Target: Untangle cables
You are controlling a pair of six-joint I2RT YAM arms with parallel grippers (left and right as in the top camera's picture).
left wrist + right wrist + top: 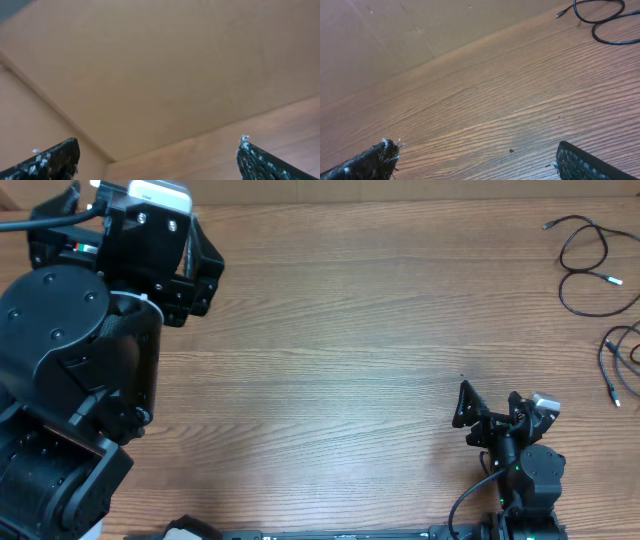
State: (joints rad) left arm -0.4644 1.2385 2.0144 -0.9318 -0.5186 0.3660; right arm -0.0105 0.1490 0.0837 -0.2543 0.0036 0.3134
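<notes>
At 5 o'clock in the overhead view, nearest us, the right arm (525,470) sits low over the wooden worktop (330,360). The right fingers (465,408) point toward 12 o'clock and stand wide apart. In the right wrist view they show as two black tips in the lower corners, at 7 and 5 o'clock, with only bare wood grain between them. They hold nothing.

Along the left edge, from 7 to 10 o'clock, the left arm (70,350) looms large and dark. In the left wrist view the left fingers (50,160) also sit in the lower corners, wide apart and holding nothing. Between them we see a plain brown wall (165,65) meeting a strip of wood at its foot.

The middle of the worktop is bare wood grain.

Farthest away, at 2 to 3 o'clock in the overhead view, lie the cables (585,265), thin and black. One bunch curls in loose loops near the far right corner, with a small pale plug tip at its right side. A second bunch lies just below it at the right edge, partly cut off by the frame. Both bunches lie well apart from either set of fingers. The right wrist view catches one loop at 1 o'clock, its plug end resting on the wood beside the wall.
</notes>
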